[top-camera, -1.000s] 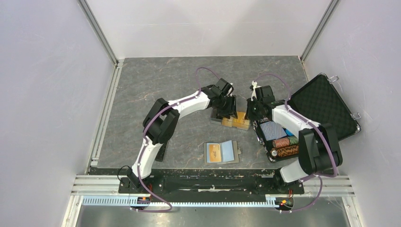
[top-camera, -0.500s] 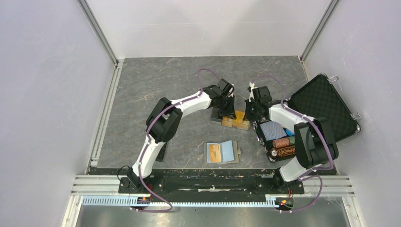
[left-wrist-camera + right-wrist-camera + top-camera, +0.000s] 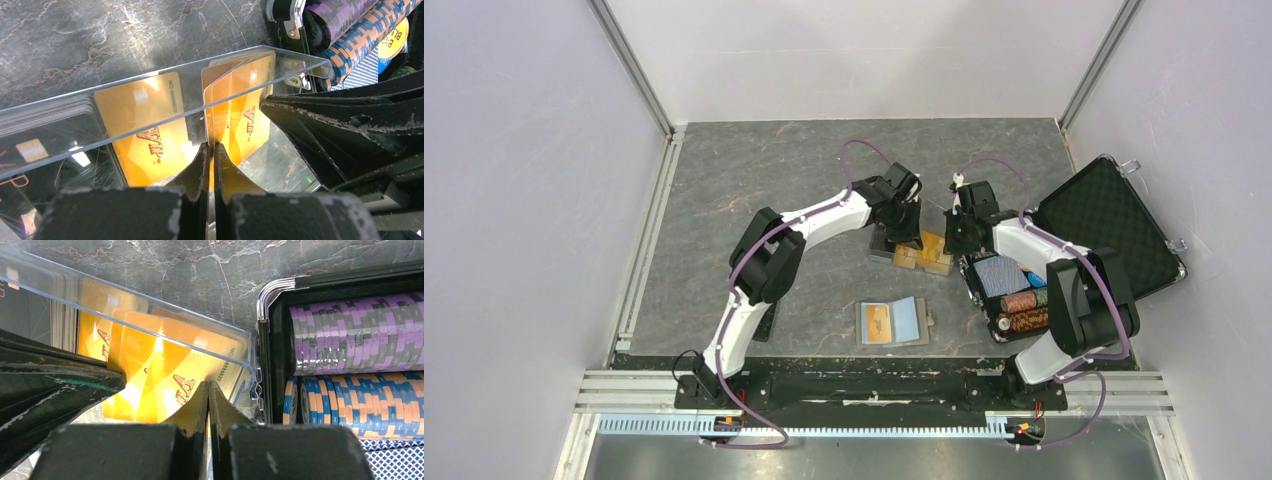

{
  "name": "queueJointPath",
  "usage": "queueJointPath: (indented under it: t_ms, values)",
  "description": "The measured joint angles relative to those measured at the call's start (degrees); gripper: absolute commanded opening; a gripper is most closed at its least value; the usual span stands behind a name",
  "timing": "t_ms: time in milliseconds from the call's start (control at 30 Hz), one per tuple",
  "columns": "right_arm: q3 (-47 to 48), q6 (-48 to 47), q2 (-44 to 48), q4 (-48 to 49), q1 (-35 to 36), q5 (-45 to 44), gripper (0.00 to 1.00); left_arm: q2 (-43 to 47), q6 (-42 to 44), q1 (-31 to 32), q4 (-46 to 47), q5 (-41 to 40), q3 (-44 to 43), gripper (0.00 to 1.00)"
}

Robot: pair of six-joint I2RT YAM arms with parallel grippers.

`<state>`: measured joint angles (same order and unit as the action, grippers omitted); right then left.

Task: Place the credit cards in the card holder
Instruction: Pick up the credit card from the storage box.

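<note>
Tabletop: we see a grey marbled tabletop [image 3: 754, 190] carrying everything.
Change: a second ago both claws stood wider, and now both are pressed shut. The right arm's [image 3: 1029, 243] elbow has drawn slightly inward. The card holder [image 3: 914, 320] lies where it lay.
Left arm: the left arm [image 3: 819, 218] rises from its base, bends at the elbow and runs rightward. The left claw [image 3: 906, 238] points down into the clear box [image 3: 924, 270].
Right arm: it folds back over the chip case [image 3: 1114, 225]. The right claw [image 3: 951, 238] dips into the same box from the other end, near the left claw but apart from it.
Chip case: it sits just right of the right claw, lid open, with rows of poker chips [image 3: 1024, 302] lying in it.
Clear box: it is beneath both claws. Black cards [image 3: 45, 145] are stacked at the end away from the right claw, and orange-gold cards [image 3: 145, 135] lean towards the end nearer that claw.
Card holder: it lies open and flat, nearer the arm bases than either claw and well apart from both. One orange-gold card [image 3: 879, 323] lies on its left half, and the right half is bare pale blue.
Left claw: its fingers are tight together over the gold cards, with an orange sliver in the slit. We cannot tell whether a card is pinched.
Right claw: its fingers are equally tight, and we cannot tell here either whether anything is held.
</note>
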<state>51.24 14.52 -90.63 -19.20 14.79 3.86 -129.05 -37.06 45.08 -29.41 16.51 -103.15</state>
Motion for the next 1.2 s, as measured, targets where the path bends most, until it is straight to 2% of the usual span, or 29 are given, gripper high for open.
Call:
queueJointPath:
  t_ms: [267,433,567,733,967,1067,1200]
  values:
    - [0.5,-0.9,-0.2,-0.9,0.6,-1.8,0.0,2.6,0.0,-0.7,-1.0,0.2,0.3,0.02]
    - [0.5,-1.1,-0.2,-1.2,0.8,-1.7,0.0,7.2,0.0,-2.2,-0.2,0.4,3.9,0.02]
    - [0.6,-1.2,-0.1,-1.5,0.8,-1.6,0.04,9.4,0.0,-3.3,0.0,0.7,5.2,0.02]
    - [0.6,-1.7,2.0,-2.8,0.7,-1.1,0.24,11.2,0.0,-3.9,2.1,1.3,8.5,0.02]
    - [-0.2,-1.1,8.7,-2.2,0.3,2.2,0.57,11.6,-0.5,-4.3,5.6,2.6,11.6,0.02]
    - [-1.9,0.4,9.7,0.1,-0.4,6.4,0.7,12.1,-1.9,-4.5,9.2,3.4,14.4,0.02]
    - [-5.7,3.5,9.8,4.1,-2.0,12.9,0.8,14.0,-4.6,-5.2,15.4,5.1,19.3,0.02]
